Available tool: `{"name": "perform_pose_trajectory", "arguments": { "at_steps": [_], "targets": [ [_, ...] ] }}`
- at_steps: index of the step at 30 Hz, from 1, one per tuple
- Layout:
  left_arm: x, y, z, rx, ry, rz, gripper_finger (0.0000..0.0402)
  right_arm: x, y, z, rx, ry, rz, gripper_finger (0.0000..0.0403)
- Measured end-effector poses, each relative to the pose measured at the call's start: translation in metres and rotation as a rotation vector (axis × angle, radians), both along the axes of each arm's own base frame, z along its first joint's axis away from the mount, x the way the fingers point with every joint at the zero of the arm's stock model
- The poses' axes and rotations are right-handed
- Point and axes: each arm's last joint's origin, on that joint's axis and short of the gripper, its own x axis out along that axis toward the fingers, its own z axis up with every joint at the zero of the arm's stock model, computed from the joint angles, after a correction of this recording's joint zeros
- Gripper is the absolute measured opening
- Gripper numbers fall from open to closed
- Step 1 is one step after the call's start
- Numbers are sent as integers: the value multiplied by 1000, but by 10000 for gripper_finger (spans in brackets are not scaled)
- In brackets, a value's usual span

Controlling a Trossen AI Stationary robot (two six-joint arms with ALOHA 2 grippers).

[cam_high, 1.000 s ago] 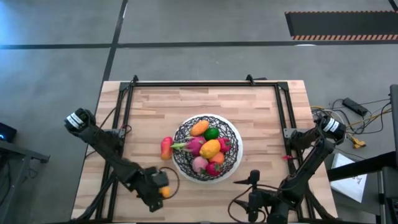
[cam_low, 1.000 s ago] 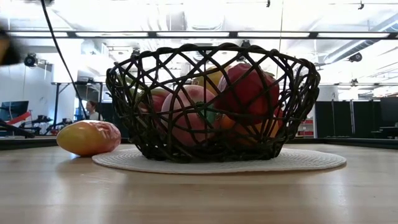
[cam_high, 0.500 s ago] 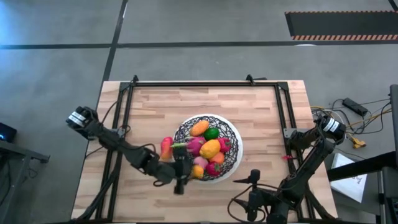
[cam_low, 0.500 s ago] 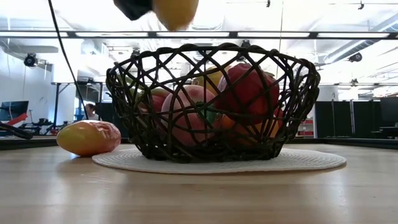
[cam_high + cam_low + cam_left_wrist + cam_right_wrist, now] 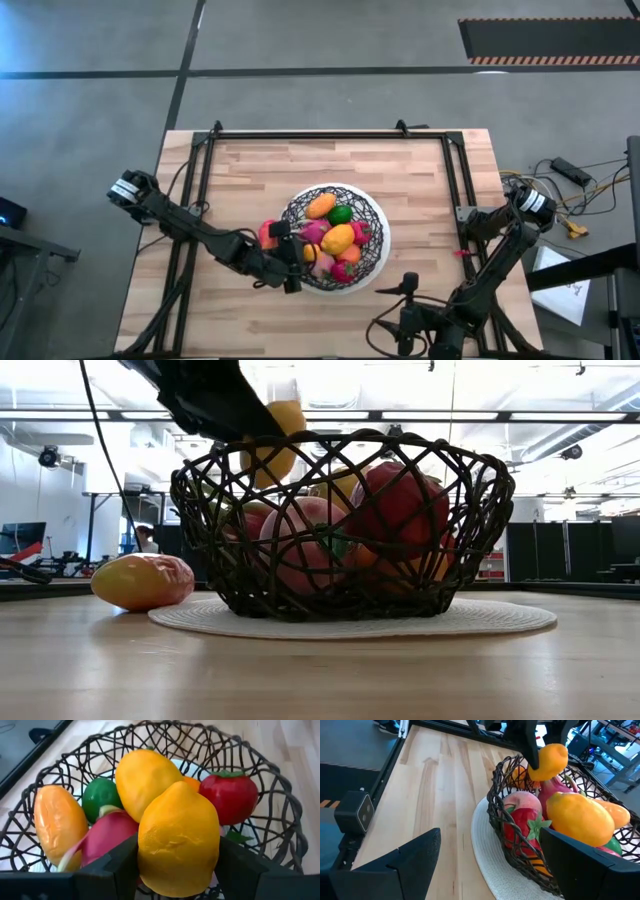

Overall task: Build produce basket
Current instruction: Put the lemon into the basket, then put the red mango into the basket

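Now the left gripper (image 5: 297, 256) holds a dimpled yellow-orange toy citrus (image 5: 178, 838) between its jaws just above the near rim of the round black wire basket (image 5: 372, 262) at table centre, next needing release onto the pile; right gripper (image 5: 485, 862) waits wide open at the table's edge.

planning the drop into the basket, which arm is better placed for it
Left. The left gripper holds the yellow-orange fruit just above the basket. The right gripper hangs open and empty near the table's near right edge.
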Motion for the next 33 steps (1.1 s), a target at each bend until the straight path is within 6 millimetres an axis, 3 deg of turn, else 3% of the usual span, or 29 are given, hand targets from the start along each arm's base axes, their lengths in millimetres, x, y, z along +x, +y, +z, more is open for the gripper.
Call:
{"name": "perform_pose_trajectory", "arguments": {
  "at_steps": [18, 27, 33],
  "targets": [
    [-1, -1, -3, -54, 41, -33, 201, 0, 0, 0, 3, 0, -2, 328],
    [-3, 4, -5, -57, 84, -23, 259, 0, 0, 0, 3, 0, -2, 328],
    [-3, 4, -2, -34, 95, -9, 265, 0, 0, 0, 3, 0, -2, 328]
  ]
}}
